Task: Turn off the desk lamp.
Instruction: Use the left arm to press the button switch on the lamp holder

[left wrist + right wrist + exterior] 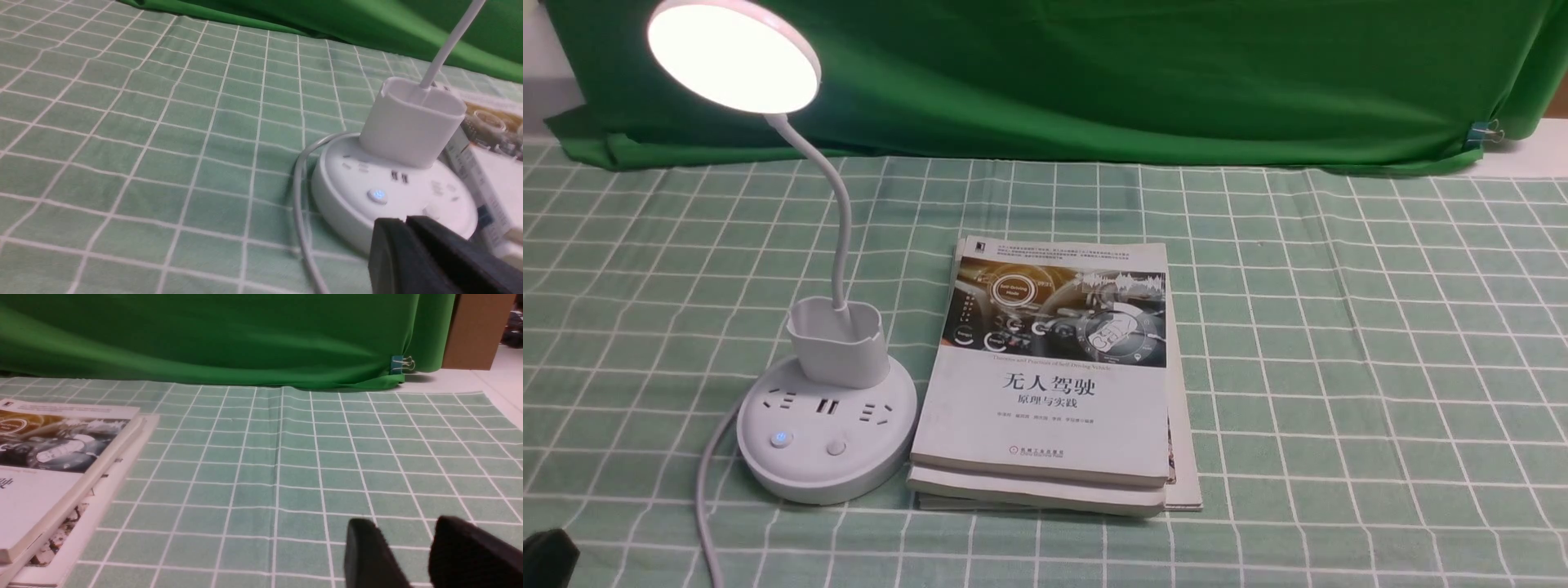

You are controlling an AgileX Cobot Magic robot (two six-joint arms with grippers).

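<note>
The white desk lamp [827, 425] stands left of centre, its round disc head [734, 55] lit. Its base carries sockets, a blue-lit button [781, 438] and a plain button [836, 447], with the cup holder [837, 341] behind them. In the left wrist view the base [392, 196] and its lit button [378, 194] lie just beyond my left gripper [404, 222], which is shut and empty, apart from the base. Its dark tip shows at the front view's bottom left corner [547, 555]. My right gripper [402, 528] is open and empty above the cloth, away from the lamp.
A stack of books [1054, 384] lies right beside the lamp base. The lamp's white cable [707, 490] runs from the base toward the front edge. A green checked cloth [1339, 367] covers the table; a green backdrop [1094, 73] hangs behind.
</note>
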